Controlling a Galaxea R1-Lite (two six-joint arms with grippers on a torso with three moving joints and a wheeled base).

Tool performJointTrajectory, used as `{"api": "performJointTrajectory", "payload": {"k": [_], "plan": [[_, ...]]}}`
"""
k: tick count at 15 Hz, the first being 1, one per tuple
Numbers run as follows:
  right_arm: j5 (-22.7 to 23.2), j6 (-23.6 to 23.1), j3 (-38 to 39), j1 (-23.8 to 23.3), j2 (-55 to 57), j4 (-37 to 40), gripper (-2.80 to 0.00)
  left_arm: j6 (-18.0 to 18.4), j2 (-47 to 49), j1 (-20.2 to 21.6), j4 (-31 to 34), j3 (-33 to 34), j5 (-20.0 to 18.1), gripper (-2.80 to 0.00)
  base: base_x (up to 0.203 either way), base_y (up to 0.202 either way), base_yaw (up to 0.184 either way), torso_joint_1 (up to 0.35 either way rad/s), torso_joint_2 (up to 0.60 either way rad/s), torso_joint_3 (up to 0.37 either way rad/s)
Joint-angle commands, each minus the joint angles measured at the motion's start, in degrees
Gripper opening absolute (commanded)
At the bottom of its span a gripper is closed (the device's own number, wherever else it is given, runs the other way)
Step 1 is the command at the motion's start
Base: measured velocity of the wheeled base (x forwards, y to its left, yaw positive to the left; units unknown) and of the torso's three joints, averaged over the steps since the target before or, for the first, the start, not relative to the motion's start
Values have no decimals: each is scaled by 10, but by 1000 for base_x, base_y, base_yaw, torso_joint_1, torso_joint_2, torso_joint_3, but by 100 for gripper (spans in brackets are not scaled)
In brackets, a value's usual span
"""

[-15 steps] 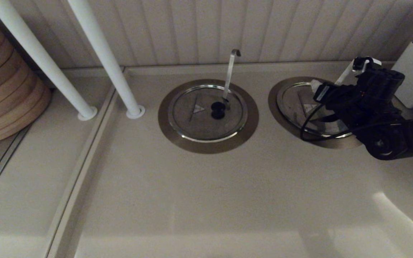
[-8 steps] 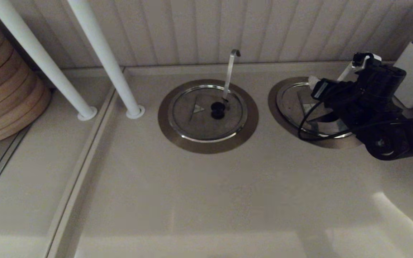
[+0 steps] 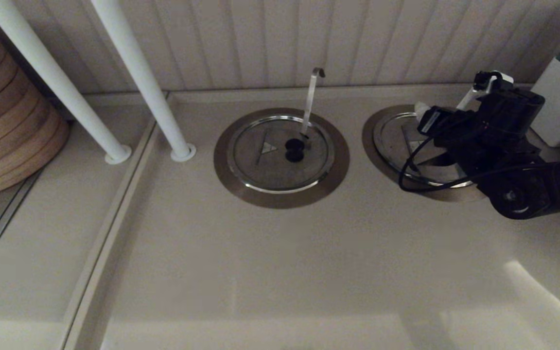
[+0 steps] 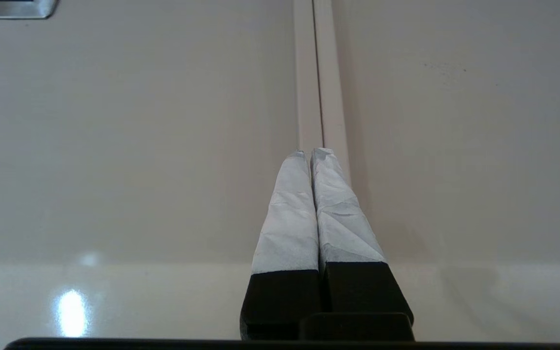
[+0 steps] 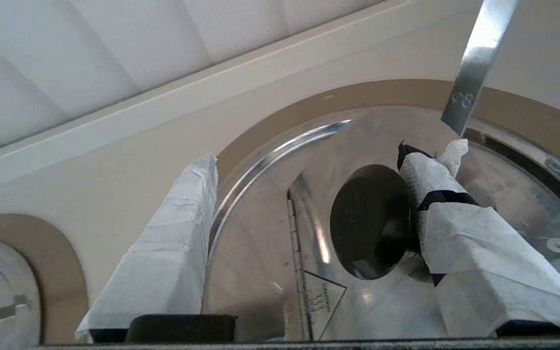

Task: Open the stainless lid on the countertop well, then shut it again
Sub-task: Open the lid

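The stainless lid (image 3: 409, 146) sits at the frame's right, on the countertop well (image 3: 375, 146). The right claw (image 5: 309, 214) is spread wide around the black knob (image 5: 370, 221); it should center before closing. The ladle handle (image 5: 474, 63) stands close, limiting room. The left claw (image 4: 311, 160) is closed, idle above the tabletop (image 4: 114, 146).

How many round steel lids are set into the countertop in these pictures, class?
2. One lid sits mid-counter with a hook-tipped ladle handle. The stainless lid sits to its right, partly hidden beneath the right gripper, which is open around its black knob.
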State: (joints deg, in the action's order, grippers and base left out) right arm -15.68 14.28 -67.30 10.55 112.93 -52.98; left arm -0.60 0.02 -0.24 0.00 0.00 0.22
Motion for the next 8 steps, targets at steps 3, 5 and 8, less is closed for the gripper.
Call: {"api": "performJointTrajectory", "payload": {"k": [3,5,8], "plan": [[0,1,5,20,11,-5,0,0,1,0,0,0,0,-280,0,0,0,0,0,0],[0,5,9,36,11,-6,0,0,1,0,0,0,0,-280,0,0,0,0,0,0],[-16,5,17,66,14,-7,0,0,1,0,0,0,0,-280,0,0,0,0,0,0]]}}
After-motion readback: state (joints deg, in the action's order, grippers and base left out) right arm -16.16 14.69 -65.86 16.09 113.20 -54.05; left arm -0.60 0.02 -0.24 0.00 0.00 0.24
